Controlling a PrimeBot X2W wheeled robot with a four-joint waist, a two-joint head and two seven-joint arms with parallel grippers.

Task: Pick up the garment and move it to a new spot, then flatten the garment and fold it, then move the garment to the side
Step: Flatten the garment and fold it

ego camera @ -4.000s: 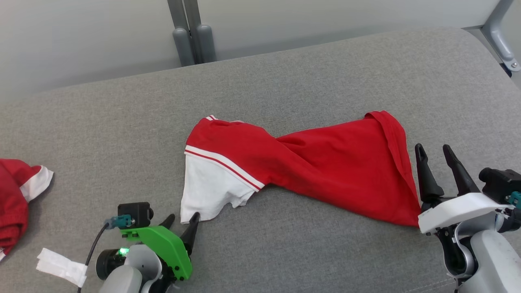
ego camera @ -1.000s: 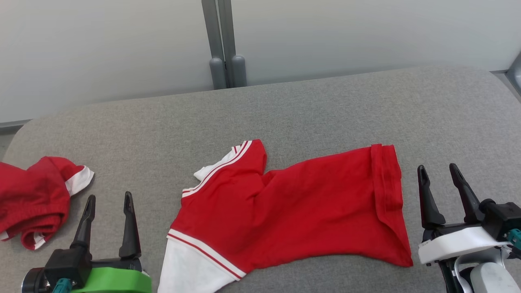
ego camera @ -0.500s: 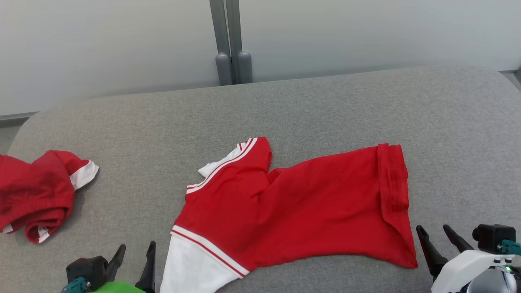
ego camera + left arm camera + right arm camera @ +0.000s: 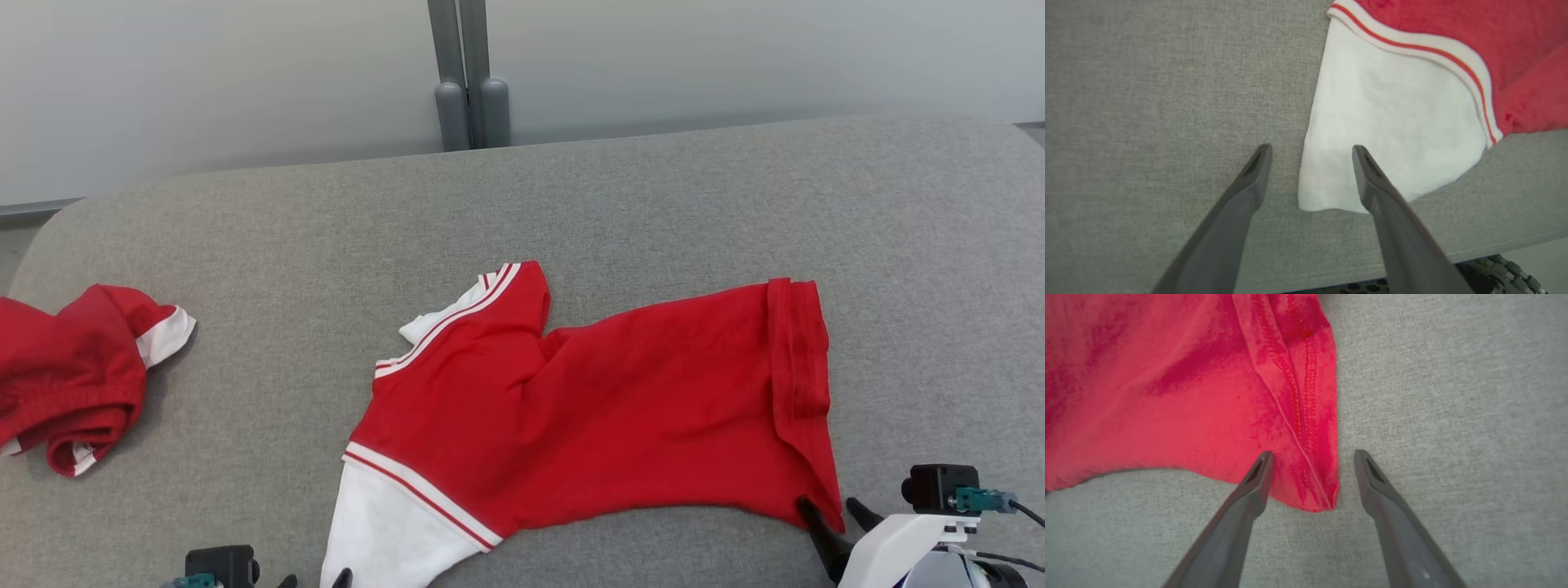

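A red fabric garment (image 4: 588,408) with white striped trim lies spread out and somewhat wrinkled on the grey fabric-covered desk (image 4: 653,188). It sits around the desk's middle and reaches toward the near edge. The left pincer (image 4: 1310,150) hangs at the desk's near edge with its 2 dark fingers wide apart, holding nothing. It straddles the corner of the garment's white panel (image 4: 1392,130). Farther right along that edge, the right pincer (image 4: 1312,455) is equally spread and empty, straddling the red hemmed corner (image 4: 1312,486). A crumpled red-and-white cloth (image 4: 73,376) sits at the desk's left edge.
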